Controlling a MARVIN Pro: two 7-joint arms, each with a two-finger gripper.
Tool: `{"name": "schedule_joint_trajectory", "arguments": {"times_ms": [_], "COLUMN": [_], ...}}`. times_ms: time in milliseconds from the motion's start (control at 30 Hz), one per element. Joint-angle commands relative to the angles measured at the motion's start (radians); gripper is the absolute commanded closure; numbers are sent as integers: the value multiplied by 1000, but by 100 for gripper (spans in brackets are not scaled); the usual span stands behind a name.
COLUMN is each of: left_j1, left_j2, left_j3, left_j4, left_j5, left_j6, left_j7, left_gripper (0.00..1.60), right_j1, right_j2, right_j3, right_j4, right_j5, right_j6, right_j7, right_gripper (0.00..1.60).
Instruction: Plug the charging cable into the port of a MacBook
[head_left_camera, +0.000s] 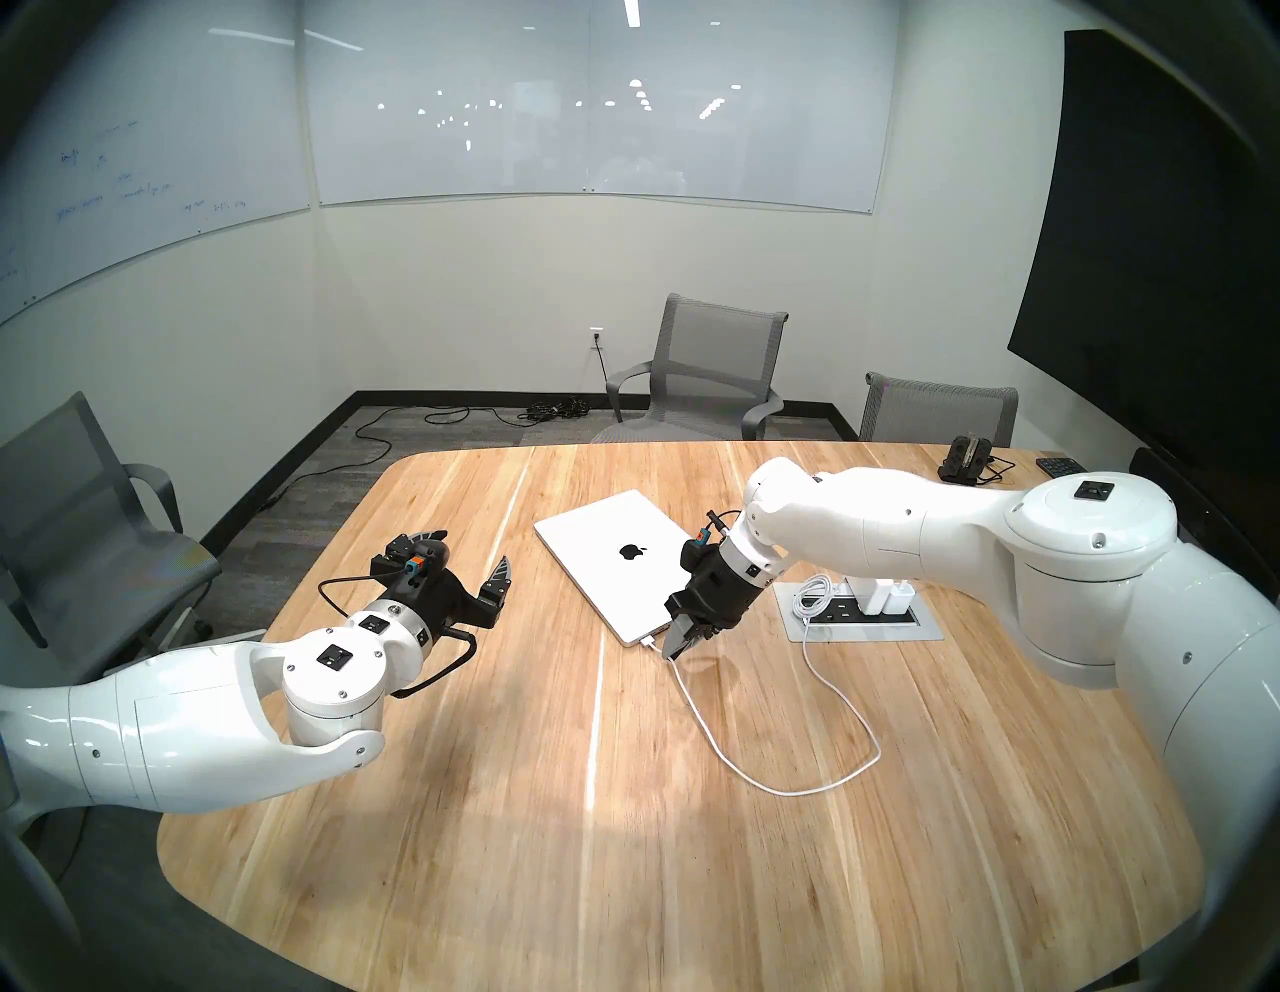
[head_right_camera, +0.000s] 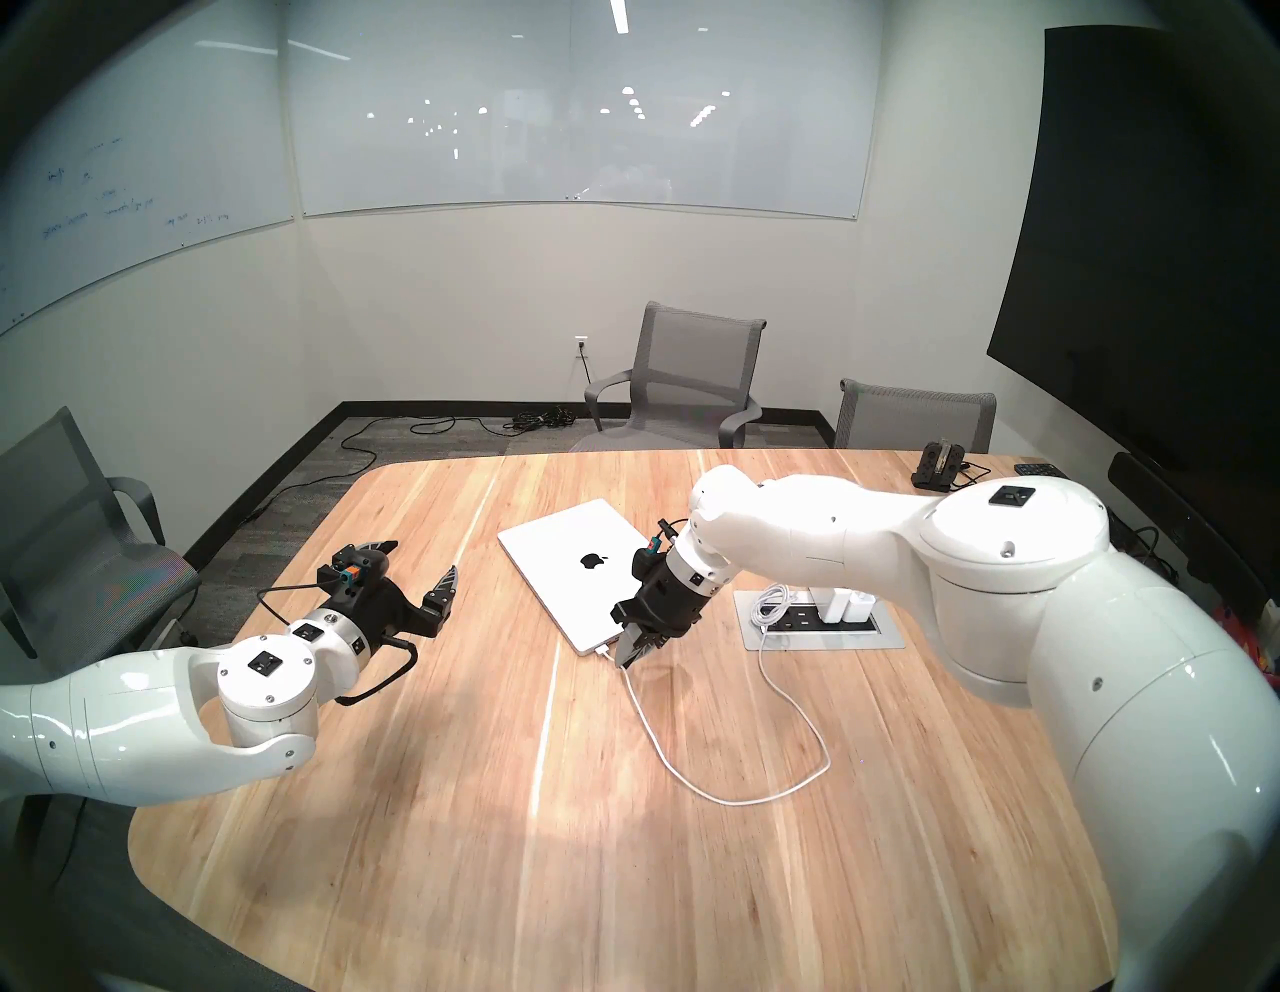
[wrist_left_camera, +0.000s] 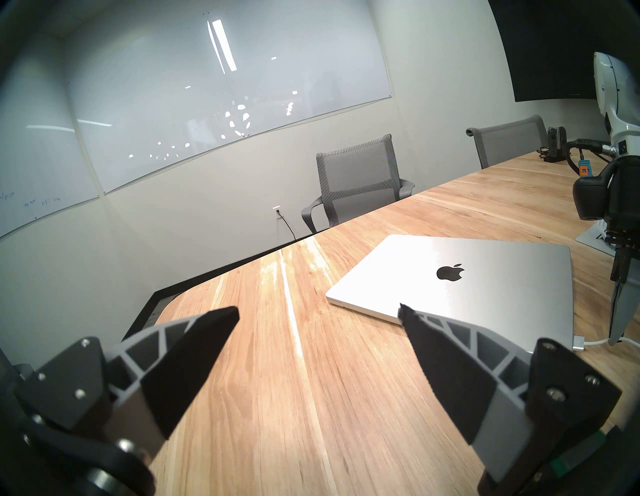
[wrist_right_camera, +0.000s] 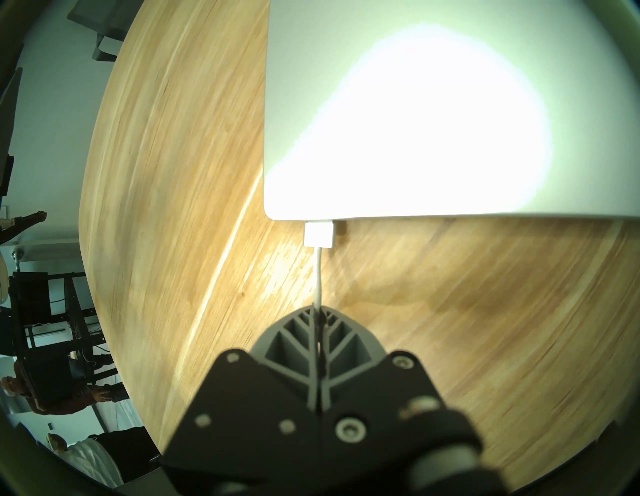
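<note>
The closed silver MacBook (head_left_camera: 609, 554) (head_right_camera: 575, 561) (wrist_left_camera: 467, 277) (wrist_right_camera: 415, 121) lies flat near the middle of the wooden table. The charging cable's small flat connector (head_left_camera: 649, 641) (head_right_camera: 605, 651) (wrist_left_camera: 578, 341) (wrist_right_camera: 318, 233) sits against the laptop's near edge, close to a corner. My right gripper (head_left_camera: 673, 651) (head_right_camera: 627, 661) (wrist_right_camera: 317, 308) points down, shut on the thin white cord just behind the connector. From there the cord loops over the table toward the outlet panel. My left gripper (head_left_camera: 474, 547) (head_right_camera: 424, 558) (wrist_left_camera: 318, 308) hovers open and empty left of the laptop.
A recessed outlet panel (head_left_camera: 900, 634) right of the laptop holds white chargers and a coiled white cable (head_left_camera: 814, 596). A black charging dock (head_left_camera: 966, 457) stands at the table's far right. Grey chairs (head_left_camera: 706, 374) ring the table.
</note>
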Motion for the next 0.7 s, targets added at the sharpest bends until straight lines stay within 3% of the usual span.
{"name": "schedule_joint_trajectory", "arguments": {"times_ms": [0, 667], "left_j1": [-14, -14], "left_j2": [-2, -2], "left_j3": [-13, -13], "left_j4": [-2, -2], "left_j5": [-2, -2], "left_j6": [-4, -4], "left_j7": [-1, -1], "left_gripper": [0, 0], "right_j1": [32, 50], "right_j2": [-1, 29], "right_j3": [6, 9], "right_j4": [-4, -49], "right_j5": [3, 15], "right_j6": [1, 1], "right_j7": [11, -7], "right_gripper": [160, 160]}}
